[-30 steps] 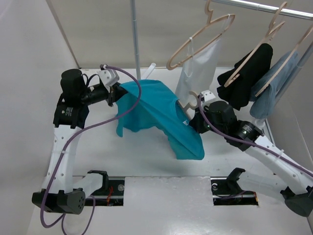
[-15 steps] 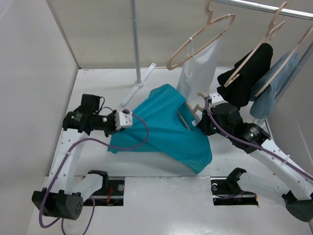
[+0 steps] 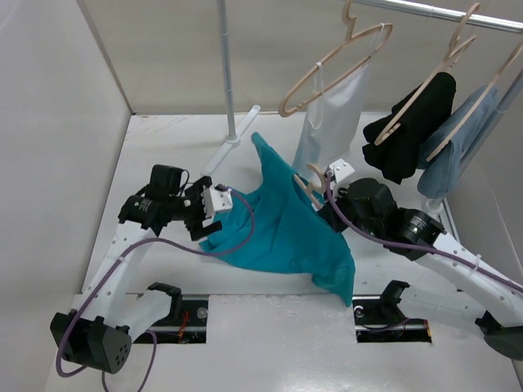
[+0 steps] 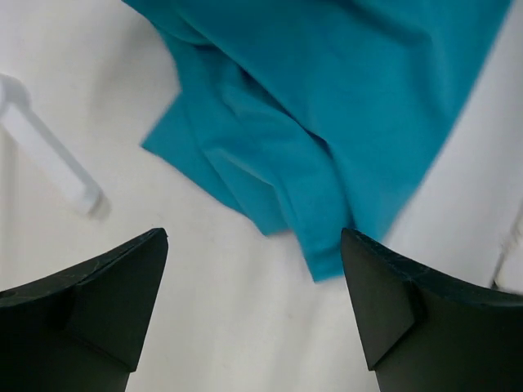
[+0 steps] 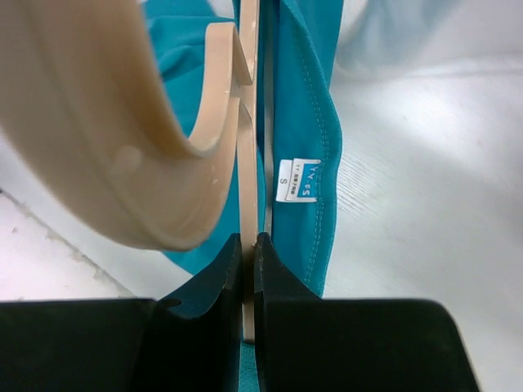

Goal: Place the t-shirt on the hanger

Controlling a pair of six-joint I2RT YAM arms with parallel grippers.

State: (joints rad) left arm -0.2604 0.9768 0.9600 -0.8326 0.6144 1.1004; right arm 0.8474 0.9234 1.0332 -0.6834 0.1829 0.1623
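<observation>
Pinching the pale wooden hanger point(image 5: 106, 139) by one shoulder arm just beside the hook, the right gripper point(image 5: 248, 241) has its jaws closed tight on the wood. This seems meant to hold the frame off the white table point(image 3: 163, 147) so cloth can be drawn over it. The teal soft cloth t-shirt point(image 3: 282, 229) hangs from that hanger. Its collar and size label lie right beside the neck, one corner pokes upward as if a hanger arm sits inside it, and the rest trails down onto the table. The left gripper point(image 4: 253, 237) hovers just above the shirt's loose left edge, fingers spread wide with nothing between them, probably to take a fresh hold. The left arm point(image 3: 122, 245) is folded low at the elbow, its wrist aimed downward. The right arm point(image 3: 458, 253) reaches in from the right, wrist raised.
</observation>
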